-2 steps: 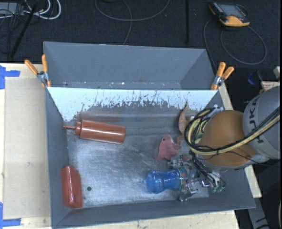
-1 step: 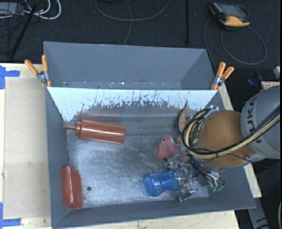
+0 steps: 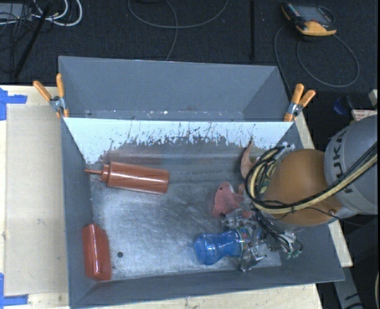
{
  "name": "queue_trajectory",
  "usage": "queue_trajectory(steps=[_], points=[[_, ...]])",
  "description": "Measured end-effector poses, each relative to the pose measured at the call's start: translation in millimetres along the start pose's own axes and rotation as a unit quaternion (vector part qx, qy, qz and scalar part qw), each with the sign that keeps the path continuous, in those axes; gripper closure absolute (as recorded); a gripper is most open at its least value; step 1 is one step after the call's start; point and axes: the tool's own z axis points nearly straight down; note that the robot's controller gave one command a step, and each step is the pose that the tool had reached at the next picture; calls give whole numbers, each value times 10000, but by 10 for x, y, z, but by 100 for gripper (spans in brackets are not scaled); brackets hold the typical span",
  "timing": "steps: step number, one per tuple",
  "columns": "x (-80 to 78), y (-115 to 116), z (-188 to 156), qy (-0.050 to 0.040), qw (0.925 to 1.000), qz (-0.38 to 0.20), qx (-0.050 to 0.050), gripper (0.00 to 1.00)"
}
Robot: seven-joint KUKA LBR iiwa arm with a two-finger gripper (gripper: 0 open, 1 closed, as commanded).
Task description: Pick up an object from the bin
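Observation:
My gripper (image 3: pixel 251 242) is low in the bin's front right part, under the orange wrist cover. It sits right at the right end of a blue rounded plastic thing (image 3: pixel 214 247) lying on the floor near the front wall. Whether it touches that thing I cannot tell. A flat pinkish-red piece (image 3: pixel 226 200) lies just behind the gripper. A paler pink piece (image 3: pixel 247 160) stands further back, partly hidden by the cover.
A brown bottle (image 3: pixel 134 177) lies on its side at the left middle, nozzle pointing left. A red-brown cylinder (image 3: pixel 96 252) lies along the left wall at the front corner. Bare floor stretches between these and the gripper. The arm and cables cover the right side.

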Motion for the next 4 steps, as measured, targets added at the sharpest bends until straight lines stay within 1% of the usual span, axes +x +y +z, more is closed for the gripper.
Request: queue_trajectory(steps=[1, 2, 3, 4], points=[[0, 4, -15, 19, 10000, -4, -11, 100], [25, 24, -101, 105, 9999, -12, -49, 100], [34, 33, -302, 151, 9999, -15, -70, 100], [11, 23, -452, 146, 9999, -13, -69, 100]])
